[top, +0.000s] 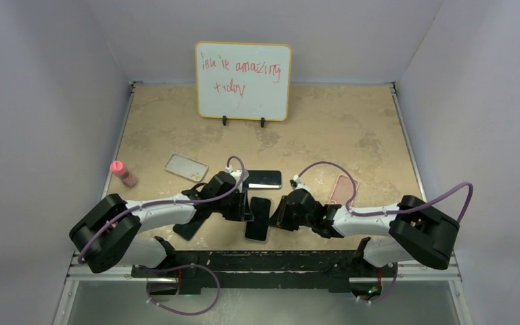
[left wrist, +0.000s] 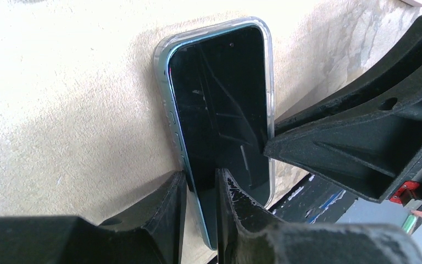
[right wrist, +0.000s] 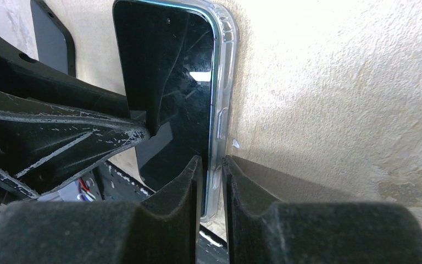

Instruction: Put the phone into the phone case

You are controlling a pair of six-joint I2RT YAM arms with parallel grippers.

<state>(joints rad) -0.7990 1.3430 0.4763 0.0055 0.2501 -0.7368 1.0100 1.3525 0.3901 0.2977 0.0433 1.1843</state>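
Left claw [left wrist: 200, 181] and right claw [right wrist: 212, 162] face to face, both narrowly pinched.

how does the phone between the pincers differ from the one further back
The near phone sits in a clear case, clamped by the left pincer and right pincer; the far phone lies untouched. The near phone runs front to back; the far phone lies crosswise. Both lie dark face up.

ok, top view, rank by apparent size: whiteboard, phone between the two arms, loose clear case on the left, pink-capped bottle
1. whiteboard, clearly largest
2. phone and clear case look about alike, so I'm not ranking them
3. bottle, smallest
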